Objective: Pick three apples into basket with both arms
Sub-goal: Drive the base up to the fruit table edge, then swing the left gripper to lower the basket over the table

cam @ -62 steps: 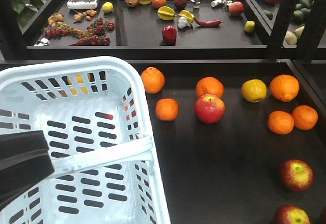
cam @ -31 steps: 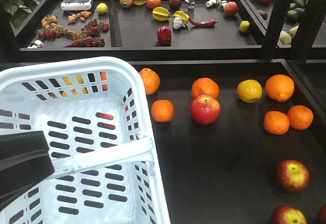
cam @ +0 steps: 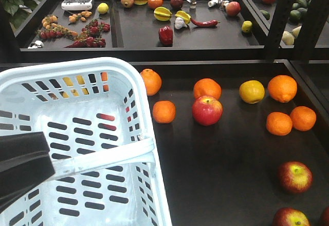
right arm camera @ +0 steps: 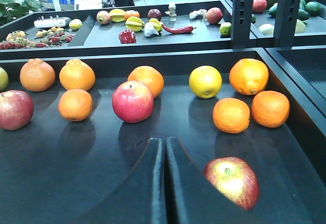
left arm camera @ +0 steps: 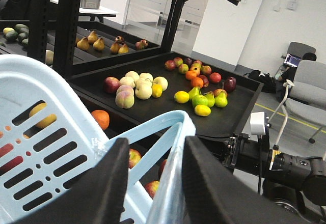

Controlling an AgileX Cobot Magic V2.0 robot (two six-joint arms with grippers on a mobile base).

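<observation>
Exterior front-facing camera gives me the basket (cam: 77, 67) at lower left, over the left part of the black tray (cam: 226, 159); I cannot tell whether it rests there. What I see inside it is the slotted floor and the swing handle (cam: 113, 154) lying across, with bits of red and yellow showing through the far wall's slots. All the apples I can make out lie loose on the tray, outside the basket. The middle apple (cam: 207, 110) sits just beside two oranges (cam: 164, 111), the near apple (cam: 295, 176) is well to the right, and the lowest apple (cam: 292, 218) is cut by the bottom edge. A yellow fruit (cam: 256, 91) sits among more oranges toward the back. The rear tray (cam: 139, 31) behind holds starfruit, a red pepper, a chilli and small berries. On the left wrist camera, the left gripper (left arm camera: 155, 150) straddles the handle with its jaws parted, and a gap shows on one side. On the right wrist camera, the right gripper (right arm camera: 164, 141) is pinched together on nothing, low over the tray near an apple.
</observation>
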